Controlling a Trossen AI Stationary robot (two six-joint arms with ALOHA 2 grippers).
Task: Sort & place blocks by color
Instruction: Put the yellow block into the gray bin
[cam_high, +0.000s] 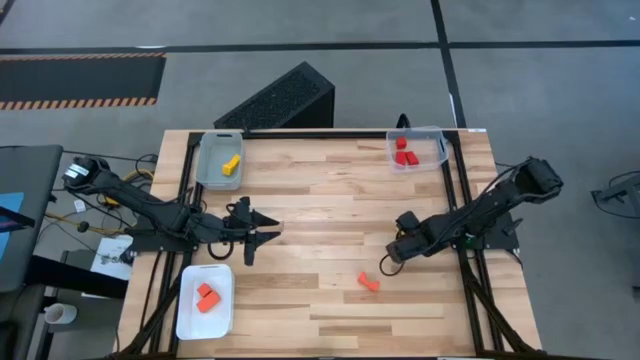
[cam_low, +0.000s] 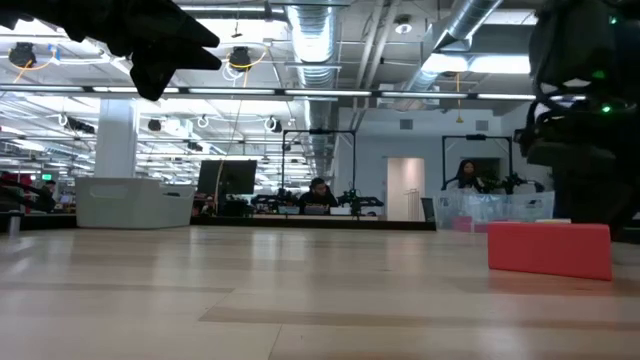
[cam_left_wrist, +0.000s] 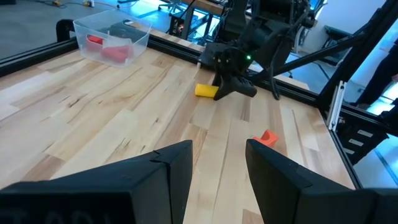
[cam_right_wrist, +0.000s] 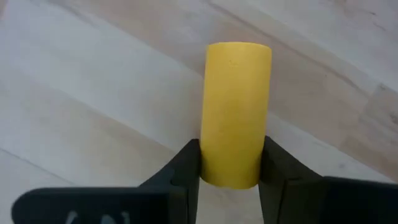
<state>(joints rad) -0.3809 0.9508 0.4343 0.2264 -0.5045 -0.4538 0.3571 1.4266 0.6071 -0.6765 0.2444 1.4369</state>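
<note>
A yellow block (cam_right_wrist: 236, 112), a short round bar, lies on its side on the wooden table (cam_high: 320, 200), right of the middle. My right gripper (cam_right_wrist: 231, 168) is shut on it; in the high view the gripper (cam_high: 390, 262) hides it. An orange block (cam_high: 368, 282) lies just nearer on the table. My left gripper (cam_left_wrist: 219, 162) hangs open over the table's left side (cam_high: 262, 236), holding nothing. My right gripper pinches the yellow block between its two fingers, which lie on its two long sides at one end (cam_right_wrist: 231, 177). The fingers come from above, pointing steeply down, and lie across the bar. The block lies flat on the table, its other end (cam_left_wrist: 202, 91) sticking out past the fingers.
A grey tray (cam_high: 210, 172) at the far left holds a yellow block (cam_high: 231, 164). A clear tray (cam_high: 432, 138) at the far right holds red blocks (cam_high: 405, 155). A white tray (cam_high: 190, 318) at the near left holds orange blocks (cam_high: 207, 296). A black box (cam_high: 280, 100) stands behind the far edge.
</note>
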